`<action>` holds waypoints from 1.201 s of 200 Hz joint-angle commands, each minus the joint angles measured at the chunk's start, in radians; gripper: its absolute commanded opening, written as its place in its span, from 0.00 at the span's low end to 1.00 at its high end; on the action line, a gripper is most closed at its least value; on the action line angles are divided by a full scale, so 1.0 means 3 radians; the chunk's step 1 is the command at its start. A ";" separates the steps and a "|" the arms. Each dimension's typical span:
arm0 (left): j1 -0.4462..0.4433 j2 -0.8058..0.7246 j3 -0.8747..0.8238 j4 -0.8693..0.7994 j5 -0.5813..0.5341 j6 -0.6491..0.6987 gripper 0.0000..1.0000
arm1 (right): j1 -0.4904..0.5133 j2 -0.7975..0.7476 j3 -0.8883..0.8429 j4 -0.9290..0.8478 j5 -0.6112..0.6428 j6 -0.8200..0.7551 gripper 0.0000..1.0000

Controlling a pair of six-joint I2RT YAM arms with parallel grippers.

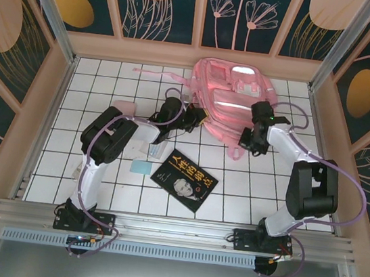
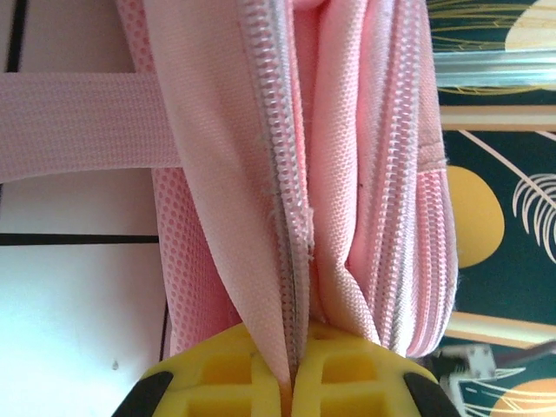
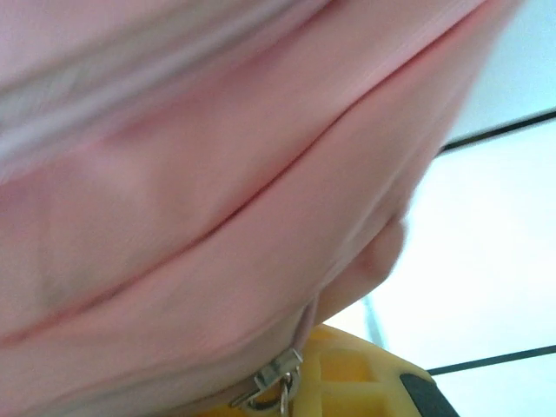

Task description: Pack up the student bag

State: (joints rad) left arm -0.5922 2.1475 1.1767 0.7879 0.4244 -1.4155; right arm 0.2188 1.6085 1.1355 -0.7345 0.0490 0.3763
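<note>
The pink student bag (image 1: 229, 95) lies at the back middle of the tiled table, its glossy front up. My left gripper (image 1: 197, 117) is at the bag's near left edge. In the left wrist view its yellow fingers (image 2: 356, 382) are shut on a fold of pink fabric beside a closed zipper (image 2: 282, 174). My right gripper (image 1: 248, 140) is at the bag's near right side. In the right wrist view a metal zipper pull (image 3: 274, 384) hangs from the bag (image 3: 200, 191) into the narrow gap by the yellow finger (image 3: 365, 382); the other finger is mostly hidden under the bag.
A black book (image 1: 184, 179) with yellow lettering lies in front of the bag. A light blue card (image 1: 142, 166) and a small clear item (image 1: 156, 151) lie left of it. A small pink flat case (image 1: 124, 108) sits behind the left arm. A pink strap (image 1: 159, 75) trails left.
</note>
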 commanded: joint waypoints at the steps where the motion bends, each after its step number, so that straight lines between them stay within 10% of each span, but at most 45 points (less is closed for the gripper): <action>1: 0.0128 -0.0215 0.0002 -0.0037 -0.0072 0.0219 0.00 | -0.0170 0.0132 0.0260 -0.0271 0.1167 -0.0237 0.00; 27: 0.0163 -0.0127 0.0145 -0.0212 0.0019 0.0332 0.00 | -0.0099 0.0177 0.0255 -0.0131 0.0599 -0.0421 0.00; 88: 0.0271 0.0478 0.1351 -0.0972 0.0144 0.0807 0.00 | 0.0215 -0.0172 -0.0210 0.0413 -0.2144 -0.0500 0.00; 106: 0.0271 0.0679 0.1825 -0.1222 0.0167 0.0908 0.01 | 0.0397 -0.0118 -0.0231 0.0815 -0.2368 -0.0321 0.00; 123: 0.0294 0.0799 0.2202 -0.1598 0.0155 0.1025 0.68 | 0.0481 0.0011 -0.0222 0.1272 -0.2458 -0.0070 0.00; 144: 0.0360 0.0639 0.2125 -0.1782 0.0105 0.1145 0.97 | 0.0489 0.0197 -0.0165 0.1918 -0.2485 0.0323 0.00; 240: 0.0317 -0.0468 0.0029 -0.0533 0.0105 0.0411 0.95 | 0.0603 0.0721 0.0585 0.2200 -0.2731 0.0622 0.00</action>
State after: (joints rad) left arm -0.4675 2.0014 1.1889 0.4572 0.4328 -1.1934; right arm 0.3676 1.8336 1.2896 -0.1474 -0.6838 0.5522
